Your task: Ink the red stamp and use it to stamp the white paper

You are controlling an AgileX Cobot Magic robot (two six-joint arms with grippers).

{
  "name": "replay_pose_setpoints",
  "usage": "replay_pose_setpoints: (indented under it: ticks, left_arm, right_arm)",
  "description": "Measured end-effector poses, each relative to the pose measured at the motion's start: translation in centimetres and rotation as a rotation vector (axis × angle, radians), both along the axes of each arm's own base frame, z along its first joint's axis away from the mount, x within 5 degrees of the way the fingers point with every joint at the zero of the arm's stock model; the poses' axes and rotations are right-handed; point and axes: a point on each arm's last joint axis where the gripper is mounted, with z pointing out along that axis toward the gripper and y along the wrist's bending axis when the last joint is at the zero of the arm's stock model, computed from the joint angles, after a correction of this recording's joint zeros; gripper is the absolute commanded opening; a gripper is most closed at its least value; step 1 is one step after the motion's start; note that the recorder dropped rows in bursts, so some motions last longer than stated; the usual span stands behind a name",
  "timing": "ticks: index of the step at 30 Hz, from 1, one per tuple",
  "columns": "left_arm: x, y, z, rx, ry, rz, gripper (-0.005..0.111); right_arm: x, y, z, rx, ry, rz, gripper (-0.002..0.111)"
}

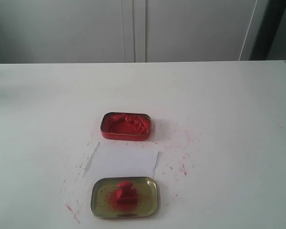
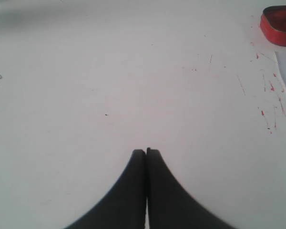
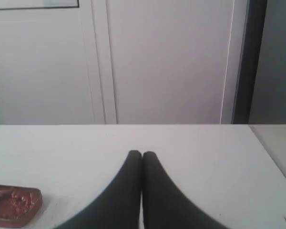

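Left claw point(image 2: 146, 151) and right claw point(image 3: 142, 153) closed above white tabletop point(image 2: 86, 95).

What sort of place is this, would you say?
Probably an indoor lab or office workbench: a white table flecked with red ink, white cabinet doors behind, plus an ink tin, white paper and red stamp.

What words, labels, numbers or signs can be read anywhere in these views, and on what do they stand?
No text can be read in any view.
red ink tin: no lettering shows.
gold lid: a dark mark at its near edge, too small to read.
white paper: looks blank.
red stamp: no lettering shows.
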Motion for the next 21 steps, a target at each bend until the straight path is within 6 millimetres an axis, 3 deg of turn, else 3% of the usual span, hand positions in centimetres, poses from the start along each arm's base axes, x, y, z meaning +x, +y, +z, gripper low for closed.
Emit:
replay_pose_setpoints:
  ticks: [5,11,15,21]
  left_arm:
    - [0.0,0.0,0.0,0.0,0.0,0.0,0.0]
    - [0.0,0.0,0.0,0.0,0.0,0.0,0.0]
    - [0.0,0.0,0.0,0.0,0.0,0.0,0.0]
    - [0.0,0.0,0.0,0.0,0.0,0.0,0.0]
  right_arm:
    - [3.7,0.3,1.9,-0.027,0.281,-0.004,0.0]
    - [8.8,1.6,2.5,-0.044,0.645,0.072,0.0]
    - [12.2,2.6,1.8,-0.063,0.811,0.166,0.0]
    - [14.5,4.6,0.6,-0.153,0.92,0.292,0.0]
